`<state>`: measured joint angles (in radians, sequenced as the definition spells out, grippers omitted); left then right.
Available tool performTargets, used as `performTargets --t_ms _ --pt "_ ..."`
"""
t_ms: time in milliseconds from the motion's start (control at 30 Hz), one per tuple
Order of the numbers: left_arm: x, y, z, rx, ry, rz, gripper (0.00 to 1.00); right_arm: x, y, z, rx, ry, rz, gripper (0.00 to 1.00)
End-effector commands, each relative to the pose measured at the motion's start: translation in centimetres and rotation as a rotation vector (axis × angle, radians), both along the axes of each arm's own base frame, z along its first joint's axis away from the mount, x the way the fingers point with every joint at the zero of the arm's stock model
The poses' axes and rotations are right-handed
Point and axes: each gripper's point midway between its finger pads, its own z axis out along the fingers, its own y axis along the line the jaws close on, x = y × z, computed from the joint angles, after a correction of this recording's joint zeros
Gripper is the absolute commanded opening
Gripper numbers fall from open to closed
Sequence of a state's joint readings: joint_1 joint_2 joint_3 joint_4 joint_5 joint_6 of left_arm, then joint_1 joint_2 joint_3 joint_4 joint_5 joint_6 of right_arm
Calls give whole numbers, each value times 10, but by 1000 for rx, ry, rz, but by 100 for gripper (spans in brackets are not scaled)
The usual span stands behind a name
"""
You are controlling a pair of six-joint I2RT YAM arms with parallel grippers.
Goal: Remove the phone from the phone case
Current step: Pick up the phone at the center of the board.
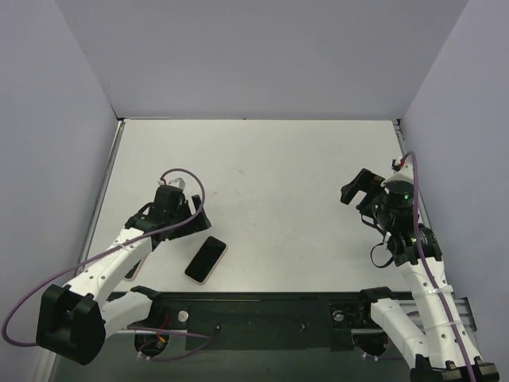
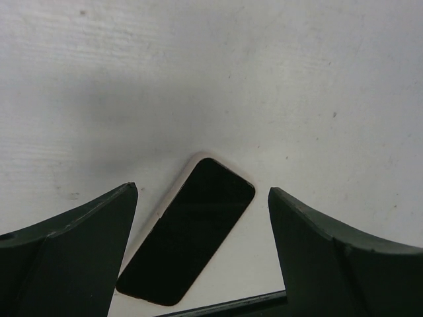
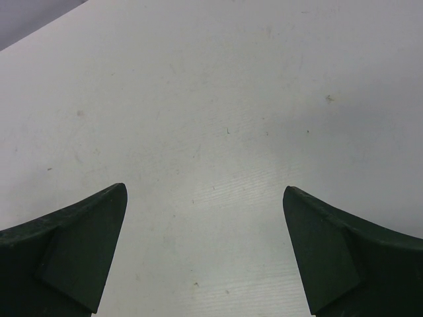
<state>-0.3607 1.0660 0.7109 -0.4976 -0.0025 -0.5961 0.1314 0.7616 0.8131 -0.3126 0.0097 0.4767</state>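
The phone (image 1: 206,260) lies flat and screen up on the white table near the front edge, with a pale pink case rim around its black face. In the left wrist view the phone (image 2: 188,231) lies slantwise below and between my fingers, and the pink rim shows along its left edge. My left gripper (image 1: 176,219) is open and empty, hovering just behind and to the left of the phone; in its own view (image 2: 202,190) the jaws stand wide apart. My right gripper (image 1: 359,189) is open and empty over bare table at the right, as its own view (image 3: 203,189) shows.
The dark front rail (image 1: 262,306) runs just in front of the phone and shows as a dark strip (image 2: 225,305) in the left wrist view. A pale pinkish sliver (image 1: 131,272) peeks from under the left arm; I cannot tell what it is. Grey walls enclose the table.
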Motion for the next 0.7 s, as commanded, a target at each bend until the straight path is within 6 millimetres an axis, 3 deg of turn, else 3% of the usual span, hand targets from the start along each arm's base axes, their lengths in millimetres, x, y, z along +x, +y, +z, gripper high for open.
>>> performTargets --t_ms 0,200,433,667 --pt "-20 -19 -31 -112 120 14 91 3 9 16 29 -86 49 98" --pt "-42 -30 -57 -106 172 24 91 1 12 15 29 -85 71 98" --pt "-71 -51 -70 -103 219 -14 91 0 15 16 37 -90 81 98" --pt "-69 -46 -79 122 191 9 92 1 20 14 59 -87 94 98"
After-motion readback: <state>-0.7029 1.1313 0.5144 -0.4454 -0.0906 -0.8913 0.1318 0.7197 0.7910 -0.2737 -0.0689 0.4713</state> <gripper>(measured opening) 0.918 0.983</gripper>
